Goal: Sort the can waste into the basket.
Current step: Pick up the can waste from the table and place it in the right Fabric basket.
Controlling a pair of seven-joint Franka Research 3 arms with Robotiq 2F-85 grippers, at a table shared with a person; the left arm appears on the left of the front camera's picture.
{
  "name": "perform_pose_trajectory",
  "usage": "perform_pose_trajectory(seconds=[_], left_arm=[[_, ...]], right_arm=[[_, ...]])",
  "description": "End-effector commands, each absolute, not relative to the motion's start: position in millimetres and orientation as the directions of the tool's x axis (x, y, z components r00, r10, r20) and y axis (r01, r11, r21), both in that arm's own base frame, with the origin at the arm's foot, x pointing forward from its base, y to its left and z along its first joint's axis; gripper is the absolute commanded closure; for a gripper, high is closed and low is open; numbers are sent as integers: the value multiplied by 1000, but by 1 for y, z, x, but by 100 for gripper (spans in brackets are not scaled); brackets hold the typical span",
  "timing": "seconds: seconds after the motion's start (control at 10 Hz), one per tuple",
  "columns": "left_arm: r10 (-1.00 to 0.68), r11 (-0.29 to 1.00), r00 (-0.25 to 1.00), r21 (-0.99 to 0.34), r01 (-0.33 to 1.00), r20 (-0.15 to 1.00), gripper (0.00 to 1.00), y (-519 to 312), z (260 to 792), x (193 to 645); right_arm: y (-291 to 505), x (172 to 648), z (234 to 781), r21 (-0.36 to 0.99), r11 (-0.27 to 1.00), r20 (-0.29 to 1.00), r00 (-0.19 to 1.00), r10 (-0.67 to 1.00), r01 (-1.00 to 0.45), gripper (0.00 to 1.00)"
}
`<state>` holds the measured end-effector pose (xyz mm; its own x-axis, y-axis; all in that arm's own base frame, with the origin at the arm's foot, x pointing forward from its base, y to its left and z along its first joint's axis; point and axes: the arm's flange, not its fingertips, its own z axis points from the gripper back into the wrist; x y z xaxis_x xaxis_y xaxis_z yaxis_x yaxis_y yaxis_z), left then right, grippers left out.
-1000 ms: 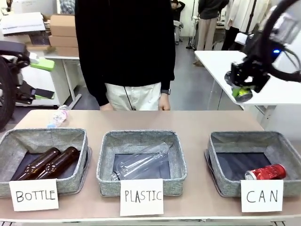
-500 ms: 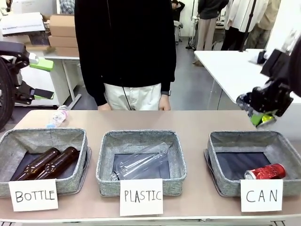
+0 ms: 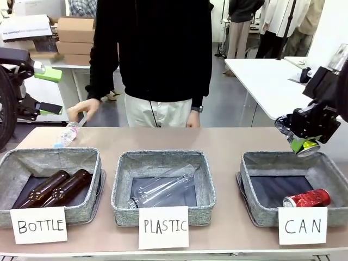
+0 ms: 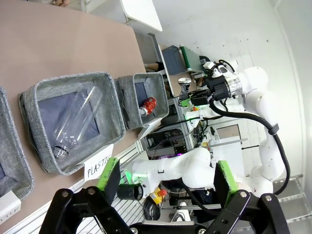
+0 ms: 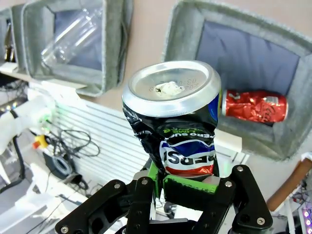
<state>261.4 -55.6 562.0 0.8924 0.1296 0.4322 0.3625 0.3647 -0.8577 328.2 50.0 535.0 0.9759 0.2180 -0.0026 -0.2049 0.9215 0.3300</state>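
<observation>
Front view | right claw (image 3: 304, 145) clenched on dark Pepsi can (image 3: 308, 147) above CAN basket (image 3: 255, 179) far rim | step: carry | next: release over lining beside red can (image 3: 307, 198)

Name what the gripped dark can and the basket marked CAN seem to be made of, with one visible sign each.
Dark can: seemingly thin painted metal; bare silvery top, dented glossy wall.
CAN basket: probably grey felt-like fabric; matte, flecked, soft rounded rim, darker lining.
</observation>
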Motion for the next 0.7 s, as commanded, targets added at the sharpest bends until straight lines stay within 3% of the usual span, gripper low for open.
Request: perform_pose_trajectory(seconds=[0.0,0.1,0.2,0.3,0.4,0.5,0.6], left_arm=[[133,350,892,-863,365,432,0,-56,564,261],[133,350,892,-863,365,432,0,-56,564,261],[133,350,892,-863,365,432,0,-56,564,261],[133,350,892,-863,365,432,0,-56,564,261],[133,350,892,-863,365,432,0,-56,564,261],[133,350,892,-863,365,432,0,-56,564,261],[133,350,892,-863,365,432,0,-56,564,261]], right_arm=[[48,335,536,361,909,16,976,217,-208,100],[48,336,536,352,915,10,978,208,-198,43],[47,338,535,353,917,-1,980,201,-188,43],[48,339,534,348,918,-7,979,202,-187,0],[48,340,535,346,920,-7,980,200,-186,38],[47,341,535,345,921,-8,981,195,-181,0],[47,341,534,344,921,-7,981,195,-181,0]])
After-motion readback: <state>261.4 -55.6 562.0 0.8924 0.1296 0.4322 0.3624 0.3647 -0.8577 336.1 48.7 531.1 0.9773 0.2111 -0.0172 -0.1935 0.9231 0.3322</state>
